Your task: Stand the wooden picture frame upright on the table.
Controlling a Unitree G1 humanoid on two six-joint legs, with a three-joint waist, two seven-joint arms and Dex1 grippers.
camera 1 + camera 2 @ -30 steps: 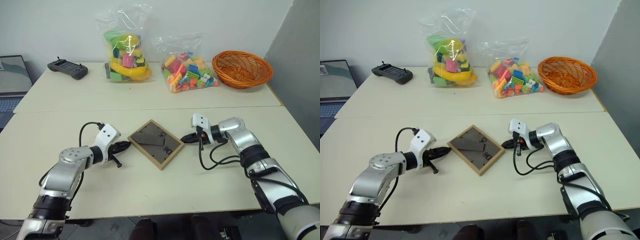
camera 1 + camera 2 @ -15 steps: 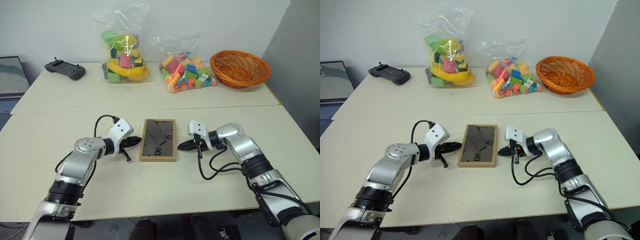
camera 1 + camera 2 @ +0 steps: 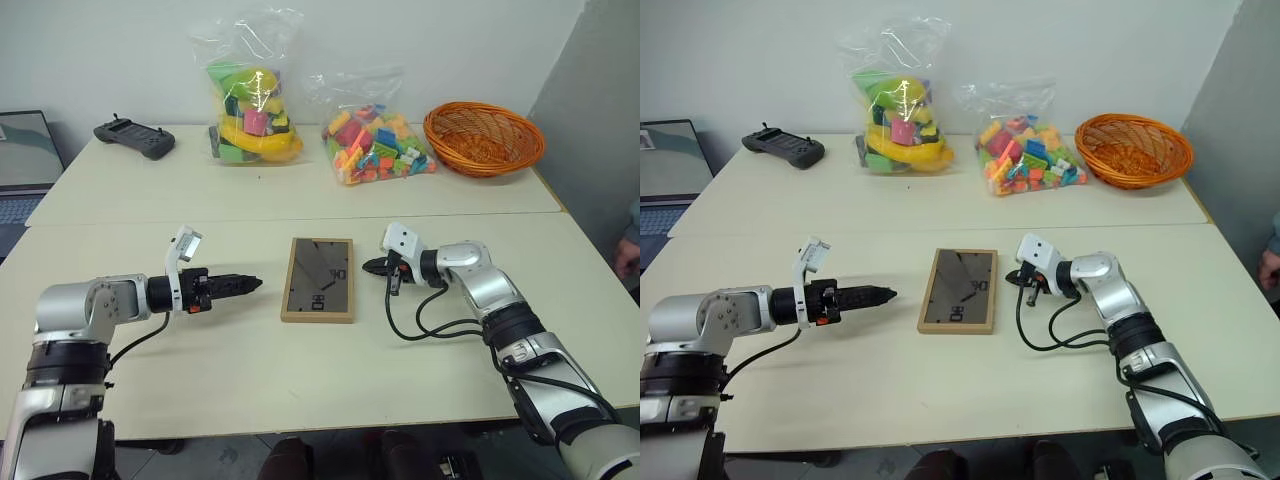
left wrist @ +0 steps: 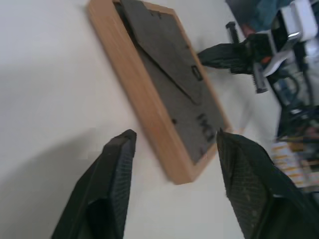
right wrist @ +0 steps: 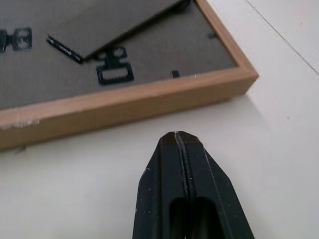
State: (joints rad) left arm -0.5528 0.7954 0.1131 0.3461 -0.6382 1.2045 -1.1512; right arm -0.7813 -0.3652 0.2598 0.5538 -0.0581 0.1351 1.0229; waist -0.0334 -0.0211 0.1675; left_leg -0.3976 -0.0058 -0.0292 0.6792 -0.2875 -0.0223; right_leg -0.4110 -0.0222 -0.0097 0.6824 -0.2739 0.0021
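The wooden picture frame [image 3: 318,279] lies face-down on the table [image 3: 300,380], dark back up, bare tabletop around it. Left gripper [image 4: 172,164] parted beside it; right gripper [image 5: 180,144] pressed together.

black marks on wooden picture frame [image 3: 318,279] back, too small to read

- Frame [image 3: 318,279]: small, rectangular, light wood; lies flat, face down, dark grey-brown back up, with black marks and the folded easel stand showing. Long sides run from 12 to 6 o'clock.
- Counter [image 3: 300,390]: wide, pale cream, with a seam running from 9 to 3 o'clock; the frame rests just on the 6 o'clock side of the seam, near the middle.
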